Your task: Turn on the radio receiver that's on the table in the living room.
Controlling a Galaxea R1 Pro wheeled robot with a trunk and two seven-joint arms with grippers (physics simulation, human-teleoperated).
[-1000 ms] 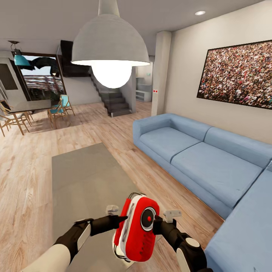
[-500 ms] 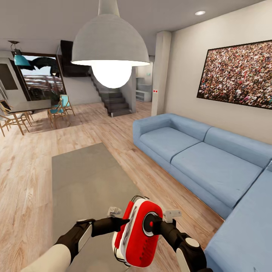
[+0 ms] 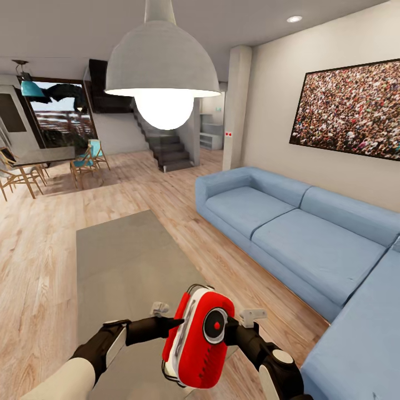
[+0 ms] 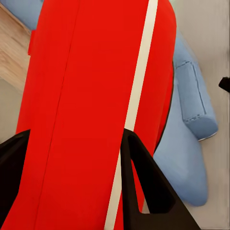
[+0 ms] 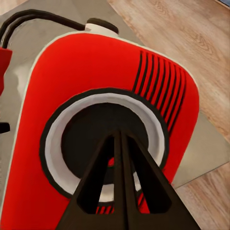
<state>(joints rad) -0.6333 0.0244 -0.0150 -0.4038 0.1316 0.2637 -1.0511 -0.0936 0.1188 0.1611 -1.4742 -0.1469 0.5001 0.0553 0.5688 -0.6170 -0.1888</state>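
The red radio receiver (image 3: pixel 197 338) is held tilted above the near end of the grey coffee table (image 3: pixel 128 266), between both arms. The left gripper (image 3: pixel 176 321) clamps its side, black fingers (image 4: pixel 143 182) pressing the red shell (image 4: pixel 86 110) on either flank. The right gripper (image 3: pixel 226 329) has its fingers closed together, tips (image 5: pixel 120 158) on the round dark dial (image 5: pixel 103 139). The blue sofa (image 3: pixel 300 233) stands beside the table.

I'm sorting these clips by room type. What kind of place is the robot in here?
Most likely a home living room, open to a dining area: a blue sofa, a large crowd photo on the wall, a dome pendant lamp over a low grey table, with stairs beyond.
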